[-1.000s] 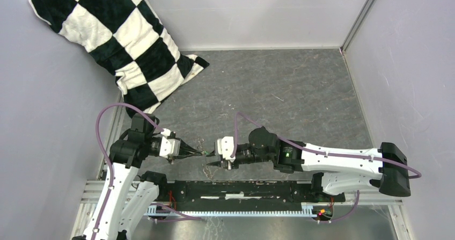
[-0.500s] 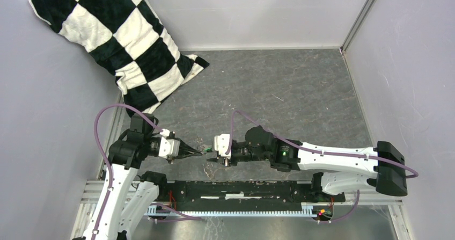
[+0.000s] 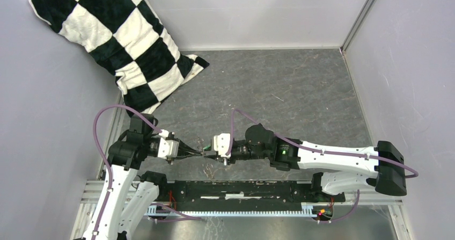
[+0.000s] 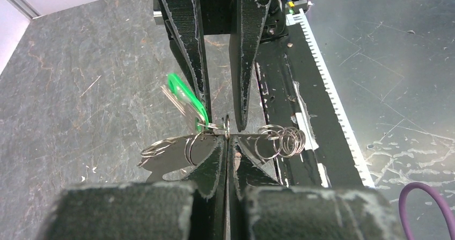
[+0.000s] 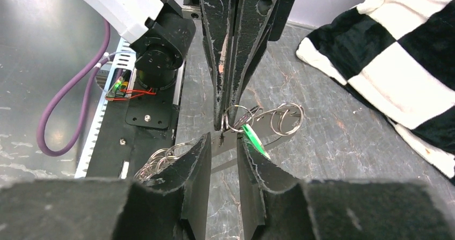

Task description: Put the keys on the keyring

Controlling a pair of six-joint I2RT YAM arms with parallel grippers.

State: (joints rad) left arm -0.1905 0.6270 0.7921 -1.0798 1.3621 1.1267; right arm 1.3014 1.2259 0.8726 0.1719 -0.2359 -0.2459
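Note:
In the left wrist view my left gripper [image 4: 227, 139] is shut on the flat metal plate of the keyring [image 4: 244, 136], held above the grey floor. Small silvery rings [image 4: 281, 140] hang along the plate on both sides of the grip. The key, with its bright green tag [image 4: 185, 97], dangles just left of the pinch. My right gripper [image 4: 222, 126] faces the left one tip to tip, its jaws apart and straddling a small ring on the plate. In the right wrist view the green key [image 5: 251, 138] lies against the tip of one right finger [image 5: 252, 159], and the right gripper [image 5: 222, 139] holds nothing.
A black-and-white checkered pillow [image 3: 115, 36] leans in the back left corner. A black rail [image 3: 241, 189] runs along the near edge under both grippers. Grey walls close in the floor [image 3: 279, 89] on the left, back and right.
My right gripper has moved left and a little away from the rail, closing up to the left gripper's tips, and its jaws have narrowed slightly. The left gripper has stayed put.

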